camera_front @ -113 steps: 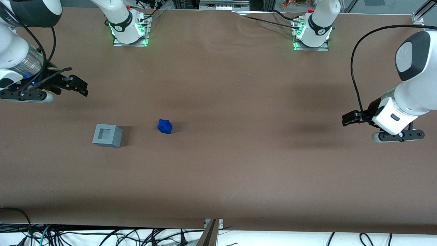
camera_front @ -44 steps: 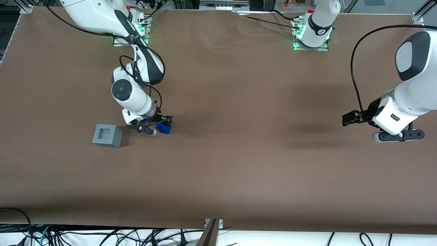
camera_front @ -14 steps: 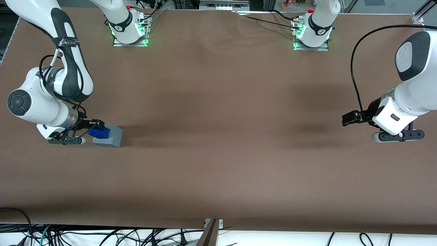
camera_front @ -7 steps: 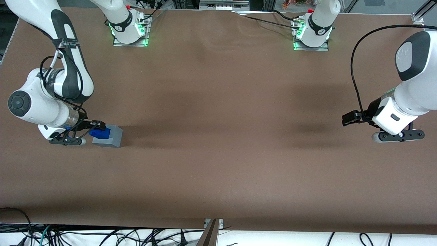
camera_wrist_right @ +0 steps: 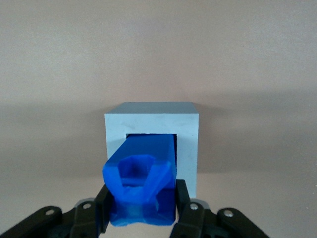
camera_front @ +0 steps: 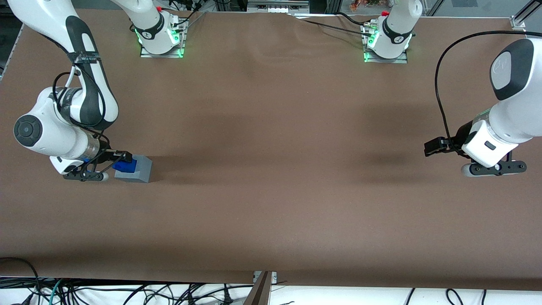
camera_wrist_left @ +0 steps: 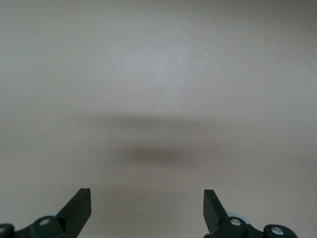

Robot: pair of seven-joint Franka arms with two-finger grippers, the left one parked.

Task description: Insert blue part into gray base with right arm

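The gray base (camera_front: 140, 168) stands on the brown table toward the working arm's end. The right arm's gripper (camera_front: 123, 162) is shut on the blue part (camera_front: 127, 164) and holds it at the top of the base. In the right wrist view the gripper (camera_wrist_right: 143, 210) clamps the blue part (camera_wrist_right: 142, 183) between its two black fingers (camera_wrist_right: 182, 208). The part's blocky end reaches into the square recess of the gray base (camera_wrist_right: 188, 144), with the knobbly end toward the camera. How deep the part sits I cannot tell.
Two arm mounts with green lights (camera_front: 160, 40) (camera_front: 384, 44) stand at the table edge farthest from the front camera. The parked arm (camera_front: 495, 140) hangs over the table's other end. Cables lie below the near table edge (camera_front: 127, 292).
Over the last second the right arm's gripper has shifted slightly with the blue part, bringing it more over the gray base. Earlier it picked the part up from the table beside the base.
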